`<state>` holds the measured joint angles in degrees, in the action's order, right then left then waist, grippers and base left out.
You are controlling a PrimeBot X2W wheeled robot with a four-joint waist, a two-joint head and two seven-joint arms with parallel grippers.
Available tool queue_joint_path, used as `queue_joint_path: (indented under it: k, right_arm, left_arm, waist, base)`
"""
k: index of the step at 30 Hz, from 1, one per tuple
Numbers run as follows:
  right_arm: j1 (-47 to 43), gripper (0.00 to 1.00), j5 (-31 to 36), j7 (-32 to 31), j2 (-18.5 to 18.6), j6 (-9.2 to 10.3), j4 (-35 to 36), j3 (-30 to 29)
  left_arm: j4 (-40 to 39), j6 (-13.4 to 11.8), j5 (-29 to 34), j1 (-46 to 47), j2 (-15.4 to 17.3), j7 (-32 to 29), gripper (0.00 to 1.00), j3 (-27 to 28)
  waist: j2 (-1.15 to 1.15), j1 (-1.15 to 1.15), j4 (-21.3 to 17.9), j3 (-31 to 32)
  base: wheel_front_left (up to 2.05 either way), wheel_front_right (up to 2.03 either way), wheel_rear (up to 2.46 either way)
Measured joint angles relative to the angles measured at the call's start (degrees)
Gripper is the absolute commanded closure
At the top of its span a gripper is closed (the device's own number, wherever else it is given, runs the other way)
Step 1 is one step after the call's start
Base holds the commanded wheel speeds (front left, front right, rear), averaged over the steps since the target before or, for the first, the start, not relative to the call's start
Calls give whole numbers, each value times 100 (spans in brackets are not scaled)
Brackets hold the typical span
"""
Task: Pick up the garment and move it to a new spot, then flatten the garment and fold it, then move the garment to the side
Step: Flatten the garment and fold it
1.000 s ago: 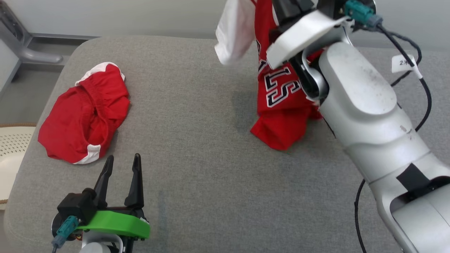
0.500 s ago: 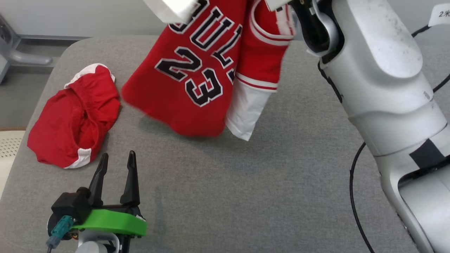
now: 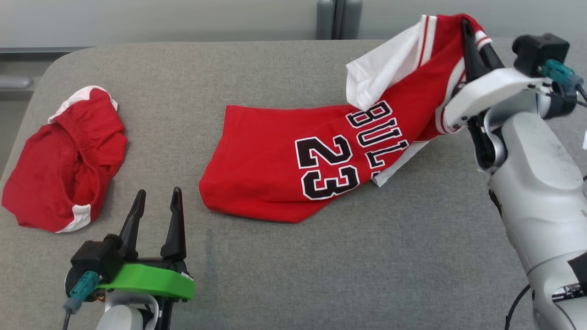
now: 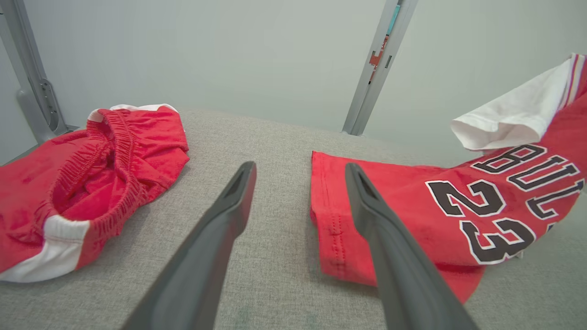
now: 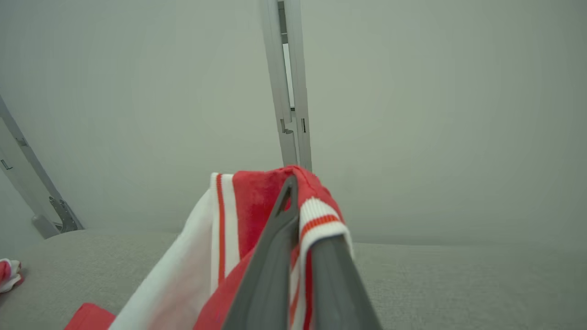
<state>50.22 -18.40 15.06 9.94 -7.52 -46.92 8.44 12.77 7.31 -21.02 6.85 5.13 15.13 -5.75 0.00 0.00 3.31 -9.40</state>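
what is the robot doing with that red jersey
The robot's right claw is shut on the collar end of the red jersey, holding that end up off the grey table while the hem end lies spread on the surface. It looks like the jersey is being laid out for flattening, with no fold made yet. The left claw hangs open and empty near the front edge. A pair of red shorts lies crumpled at the left.
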Motion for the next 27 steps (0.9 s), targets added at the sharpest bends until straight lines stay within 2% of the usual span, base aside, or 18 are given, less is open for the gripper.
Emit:
queue_joint_path:
  k: [5, 6, 7, 8, 9, 10, 17, 27]
  right_arm:
    - [-385, 100, 250, 0, 84, 0, -159, -613]
    - [-457, 89, 319, 0, 89, 0, -155, -708]
    - [-513, 82, 374, 0, 86, 0, -156, -766]
    - [-583, 100, 422, 0, 81, 0, -157, -813]
    - [-660, 88, 448, 0, 63, 0, -146, -887]
    - [-719, 0, 442, 0, 26, 0, -126, -961]
    - [-1176, 0, 275, -121, -130, -1, -171, -797]
    - [-2262, 0, -40, -377, -166, 0, 905, -586]
  left_arm:
    - [11, 0, -10, 10, 36, -1, 0, -7]
    - [14, 0, -11, 15, 44, -1, 0, -10]
    - [19, 0, -11, 19, 49, 0, 0, -19]
    - [21, 0, -11, 21, 52, -1, 0, -25]
    - [24, 0, -12, 21, 53, 0, 0, -30]
    - [26, 0, -18, 21, 56, -1, 0, -30]
    - [58, 0, -36, 7, 71, 0, 0, -43]
    - [68, 0, -54, -204, 76, 0, 0, -1]
  waist:
    - [0, 0, -50, -22]
    - [0, 0, -56, -24]
    - [0, 0, -58, -21]
    - [0, 0, -59, -15]
    - [0, 0, -60, -9]
    - [0, 0, -64, -3]
    - [0, 0, -89, 118]
    - [0, 0, -209, 430]
  base:
    - [0, 0, 0]
    - [0, 0, 0]
    - [0, 0, 0]
    - [0, 0, 0]
    - [0, 0, 0]
    - [0, 0, 0]
    - [0, 0, 0]
    - [0, 0, 0]
